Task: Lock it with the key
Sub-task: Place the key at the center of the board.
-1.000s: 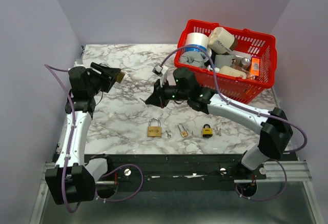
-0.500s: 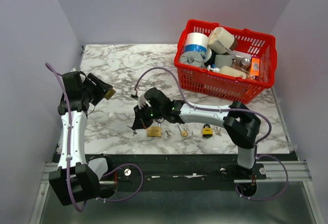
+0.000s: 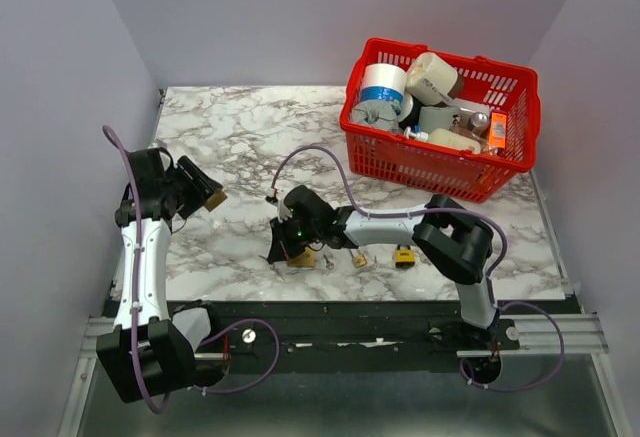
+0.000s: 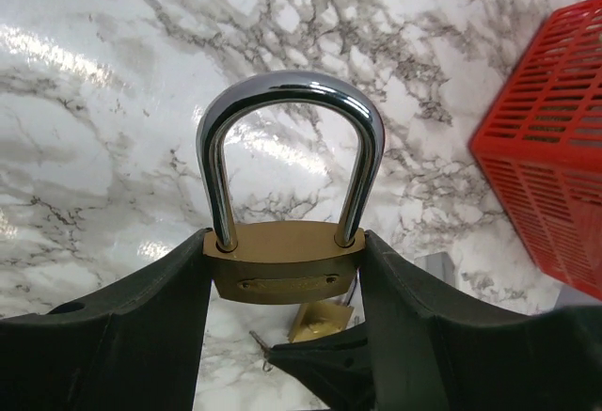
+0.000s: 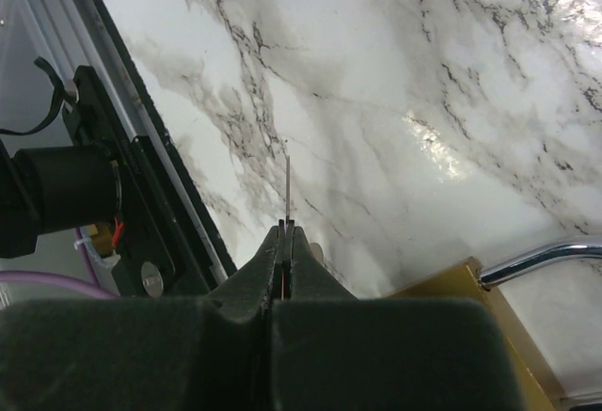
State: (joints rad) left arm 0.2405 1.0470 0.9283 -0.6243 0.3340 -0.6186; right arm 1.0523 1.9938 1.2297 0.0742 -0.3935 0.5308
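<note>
At the near edge of the bench [image 3: 250, 127], my right claw [image 3: 283, 247], shut on the thin key [image 5: 286, 190], has swung down from mid-bench. My left claw [image 3: 205, 195], part-open, clamps the brass padlock [image 4: 282, 265] well left. Key and lock remain apart.

A brass padlock [image 4: 285, 262] stands upright, clamped by its body in the left gripper [image 4: 285, 284], with both legs of its chrome shackle seated. Behind it are the marble table [image 4: 113, 72] and a red basket [image 4: 550, 157] at the right edge. A second small padlock [image 4: 320, 320] lies lower down.

Brass padlock [image 4: 282, 275] (chrome shackle [image 4: 287, 86], both legs seated) stood upright in left gripper [image 4: 284, 251]; thin key [image 5: 287, 185] sat edge-on in right gripper [image 5: 285, 232].
</note>
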